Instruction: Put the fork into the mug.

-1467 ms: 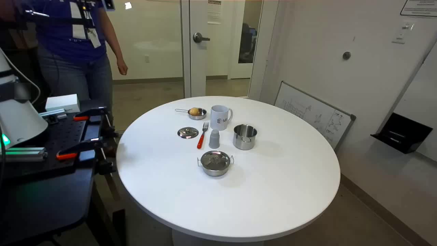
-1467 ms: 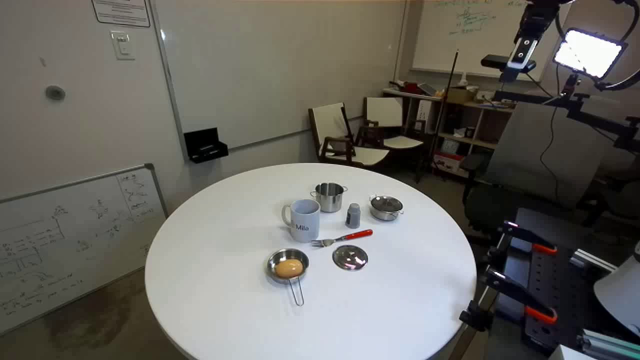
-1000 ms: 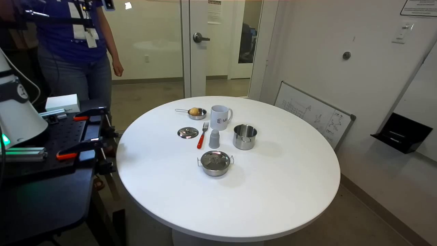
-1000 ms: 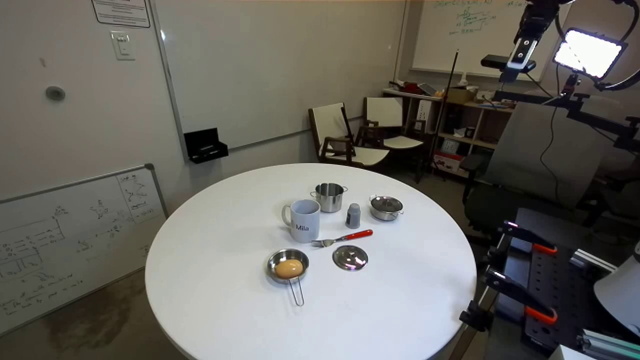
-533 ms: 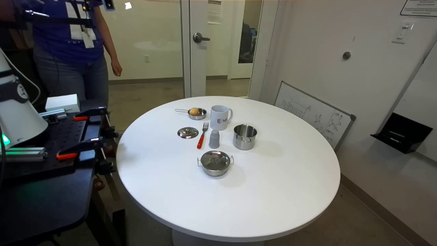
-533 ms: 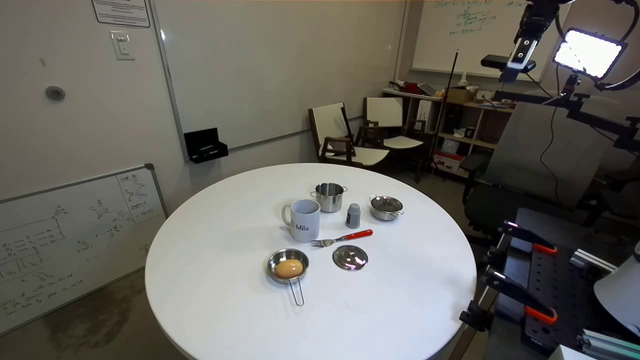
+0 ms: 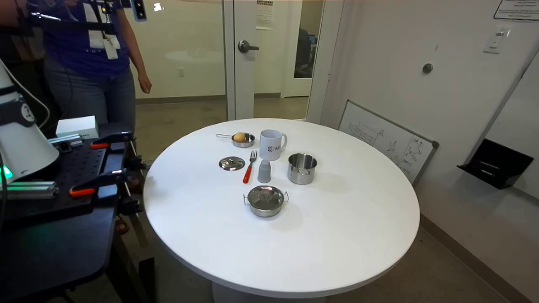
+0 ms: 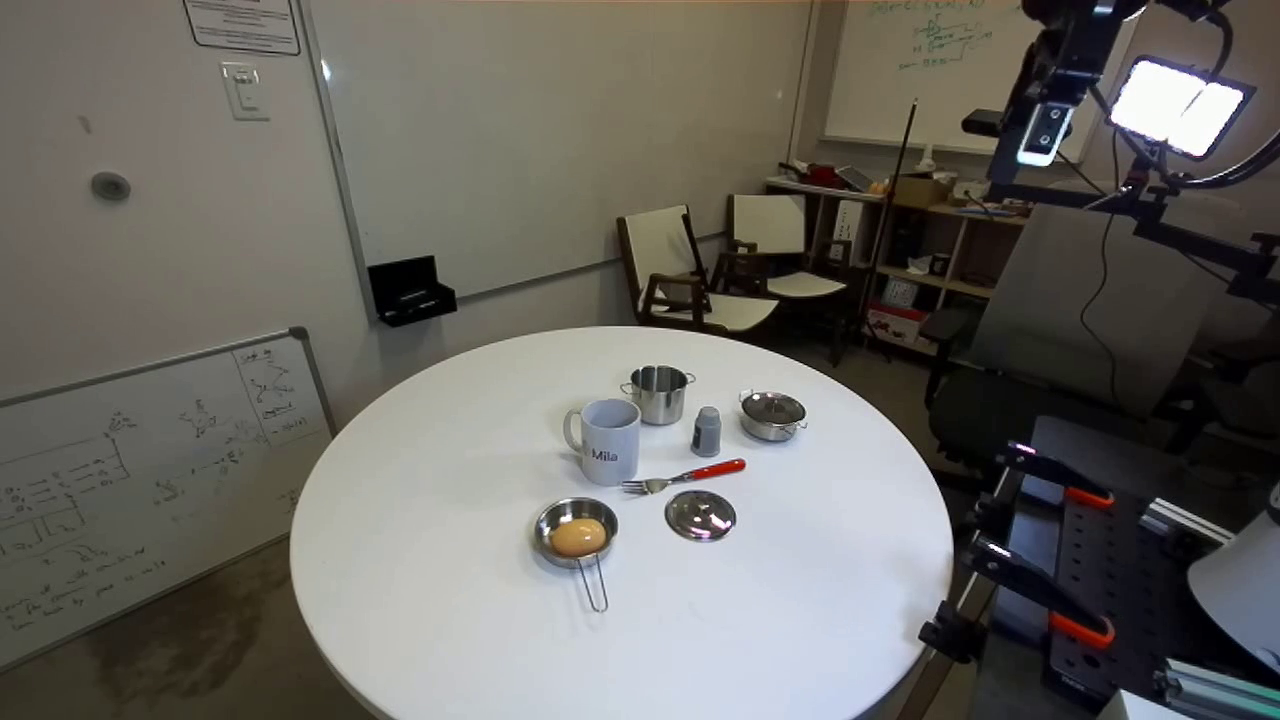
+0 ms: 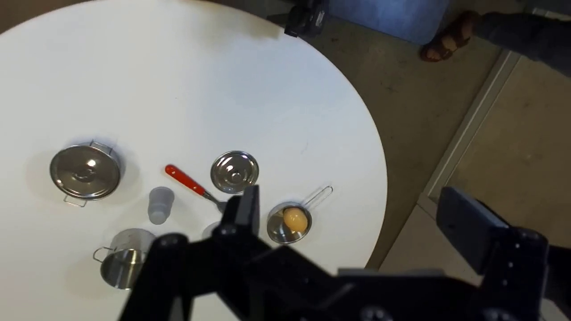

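Observation:
The fork, with a red-orange handle and metal tines, lies flat on the white table in both exterior views (image 7: 248, 170) (image 8: 712, 470) and in the wrist view (image 9: 185, 179). The white mug stands upright beside the fork's tines in both exterior views (image 7: 268, 147) (image 8: 612, 440). In the wrist view most of the mug and the tine tips are hidden behind a finger. My gripper (image 9: 350, 207) is open with nothing between its fingers, high above the table. Part of it shows at the top edge in both exterior views (image 7: 138, 9) (image 8: 1030, 140).
A grey upright shaker (image 8: 706, 433) stands by the fork handle. A steel lid (image 8: 700, 515) lies on the fork's other side. A small pan (image 8: 548, 522) holds an egg. A steel pot (image 8: 658, 400) and a lidded pot (image 8: 772, 415) stand near. A person (image 7: 88, 63) stands behind.
The gripper has moved slightly down and its angle has changed a little in the last half second. The person has shifted slightly. The things on the table have not moved.

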{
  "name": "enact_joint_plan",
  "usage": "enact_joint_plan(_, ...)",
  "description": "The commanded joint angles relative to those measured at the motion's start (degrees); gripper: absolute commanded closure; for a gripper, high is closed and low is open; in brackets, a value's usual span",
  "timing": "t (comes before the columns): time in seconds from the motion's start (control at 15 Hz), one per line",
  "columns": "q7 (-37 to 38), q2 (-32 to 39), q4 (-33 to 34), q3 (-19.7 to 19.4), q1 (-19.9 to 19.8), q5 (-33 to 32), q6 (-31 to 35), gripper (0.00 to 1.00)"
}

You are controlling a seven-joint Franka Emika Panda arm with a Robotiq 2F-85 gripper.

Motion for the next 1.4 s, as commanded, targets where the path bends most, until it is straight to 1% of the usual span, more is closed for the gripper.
enact_joint_plan(0.0,-5.63,7.18,1.03,1.19,3.7,-1.21,3.5,0.0)
enact_joint_plan(0.13,-6.68,12.04,1.32,2.61,4.93,-2.07,7.78,0.0)
enact_joint_plan(0.33,-4.96,20.12,1.74,5.7,4.59,-5.95,16.36,0.0)
enact_joint_plan(0.53,-4.98,28.75,3.45,7.45,4.8,-8.43,23.56,0.0)
enact_joint_plan(0.67,-6.27,34.63,5.16,7.5,5.85,-7.23,26.96,0.0)
enact_joint_plan(0.73,-7.07,37.01,6.18,7.22,6.4,-5.61,27.68,0.0)
enact_joint_plan(0.8,-6.97,38.67,7.13,7.54,6.27,-5.38,27.57,0.0)
enact_joint_plan(0.87,-5.49,32.92,3.46,8.11,5.23,-6.46,26.64,0.0)
enact_joint_plan(1.0,-5.49,35.13,4.28,8.42,5.05,-6.41,26.82,0.0)
enact_joint_plan(1.2,-5.47,34.33,4.19,8.33,4.97,-6.44,26.76,0.0)
enact_joint_plan(1.27,-2.53,36.15,5.08,9.28,3.84,-9.07,25.51,0.0)
enact_joint_plan(1.33,-2.63,37.79,5.52,9.33,3.83,-9.35,25.93,0.0)
